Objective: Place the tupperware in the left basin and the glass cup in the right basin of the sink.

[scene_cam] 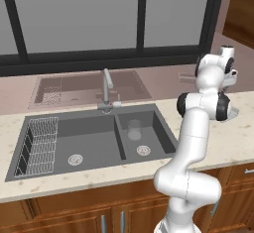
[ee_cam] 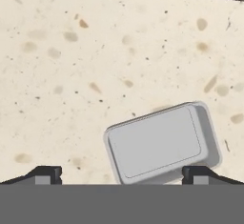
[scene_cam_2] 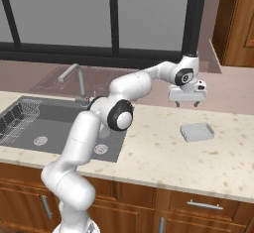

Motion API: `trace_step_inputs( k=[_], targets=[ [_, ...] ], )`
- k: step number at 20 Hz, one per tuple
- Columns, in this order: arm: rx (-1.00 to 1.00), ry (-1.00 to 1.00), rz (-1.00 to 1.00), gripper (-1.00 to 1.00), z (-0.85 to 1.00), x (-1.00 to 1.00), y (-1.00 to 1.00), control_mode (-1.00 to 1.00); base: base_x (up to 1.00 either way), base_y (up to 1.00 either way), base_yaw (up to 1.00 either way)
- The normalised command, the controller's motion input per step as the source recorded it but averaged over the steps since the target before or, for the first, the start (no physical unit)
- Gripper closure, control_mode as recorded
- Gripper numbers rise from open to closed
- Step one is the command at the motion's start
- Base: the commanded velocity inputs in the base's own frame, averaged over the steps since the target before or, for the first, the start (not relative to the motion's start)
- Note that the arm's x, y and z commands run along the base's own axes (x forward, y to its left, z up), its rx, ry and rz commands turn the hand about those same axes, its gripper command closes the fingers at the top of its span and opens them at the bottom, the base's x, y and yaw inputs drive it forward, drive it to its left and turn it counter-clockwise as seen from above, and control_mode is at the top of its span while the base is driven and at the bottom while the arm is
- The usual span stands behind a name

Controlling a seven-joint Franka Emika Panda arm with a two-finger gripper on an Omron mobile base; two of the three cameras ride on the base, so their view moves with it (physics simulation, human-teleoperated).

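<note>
The gripper (scene_cam_2: pixel 187 102) hangs above the speckled beige countertop (scene_cam_2: pixel 163 152), jaws spread fully apart and holding nothing; in the right base view it sits at 11 o'clock from the tupperware (scene_cam_2: pixel 197 132), clear of it and higher; in the hand view both finger tips (ee_cam: pixel 47 174) rise at the bottom edge, wide apart, with the tupperware (ee_cam: pixel 162 142) lying between them and slightly toward the right one, not touched by either; the tupperware rests flat on the countertop (ee_cam: pixel 71 75), open side up, rotated a little against the finger line, well apart from the sink (scene_cam_2: pixel 59 128); the glass cup (scene_cam: pixel 134 130) stands upright in the right basin (scene_cam: pixel 149 133), at 11 o'clock from that basin's round steel drain (scene_cam: pixel 143 150); the left basin (scene_cam: pixel 84 143) holds a silver wire rack (scene_cam: pixel 38 145) along its 9 o'clock side and shows its own drain (scene_cam: pixel 75 159) near 6 o'clock; the slim silver faucet (scene_cam: pixel 106 86) rises at 12 o'clock of the divider (scene_cam: pixel 119 135) between the basins; a dark-framed window (scene_cam: pixel 99 19) runs behind the sink (scene_cam: pixel 30 123)
</note>
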Motion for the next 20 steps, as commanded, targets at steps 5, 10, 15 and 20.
trace_step_inputs(
  k=[5, 10, 15, 20],
  targets=[
    [0.00, 0.00, 0.00, -1.00, -0.29, 0.00, -0.16, -1.00, 0.00, 0.00, 0.00],
    [0.00, 0.00, 0.00, -1.00, -0.34, 0.00, -0.17, -1.00, 0.00, 0.00, 0.00],
    [0.00, 0.00, 0.00, -1.00, -0.33, -0.02, -0.04, -1.00, 0.00, 0.00, 0.00],
    [0.00, 0.00, 0.00, -1.00, -0.29, -0.06, 0.00, -1.00, 0.00, 0.00, 0.00]
  ],
)
